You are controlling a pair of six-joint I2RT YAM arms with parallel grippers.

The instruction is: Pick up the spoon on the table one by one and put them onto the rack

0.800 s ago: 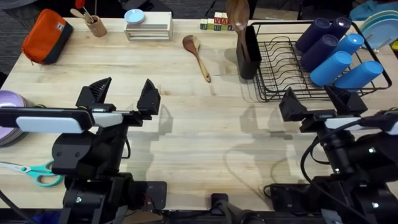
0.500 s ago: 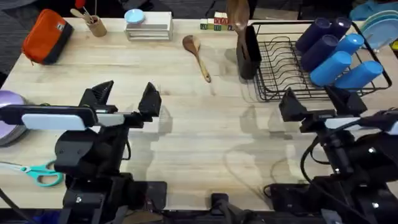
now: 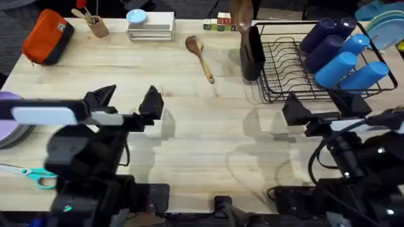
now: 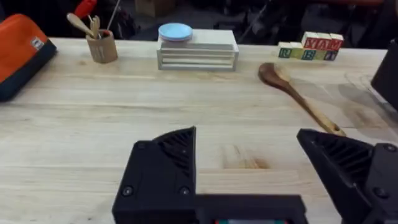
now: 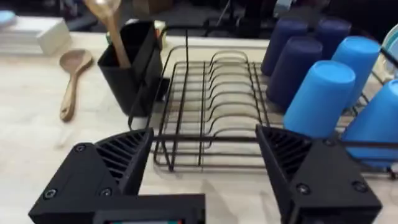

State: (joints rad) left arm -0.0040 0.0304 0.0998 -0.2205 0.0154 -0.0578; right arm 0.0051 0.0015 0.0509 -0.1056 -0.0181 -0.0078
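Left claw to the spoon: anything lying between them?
Nothing: in the left wrist view, bare table runs from the open left claw to the spoon.

Robot lab, staged kitchenware on a table (image 3: 208, 126), alphabet blocks (image 4: 310, 47)

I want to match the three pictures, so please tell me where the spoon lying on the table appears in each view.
Overhead: the spoon lies at top centre, left of the caddy.
Left wrist: the spoon is at upper right, below the letter blocks.
Right wrist: the spoon is at upper left, beside the caddy.
Shared landmark: the white tray.
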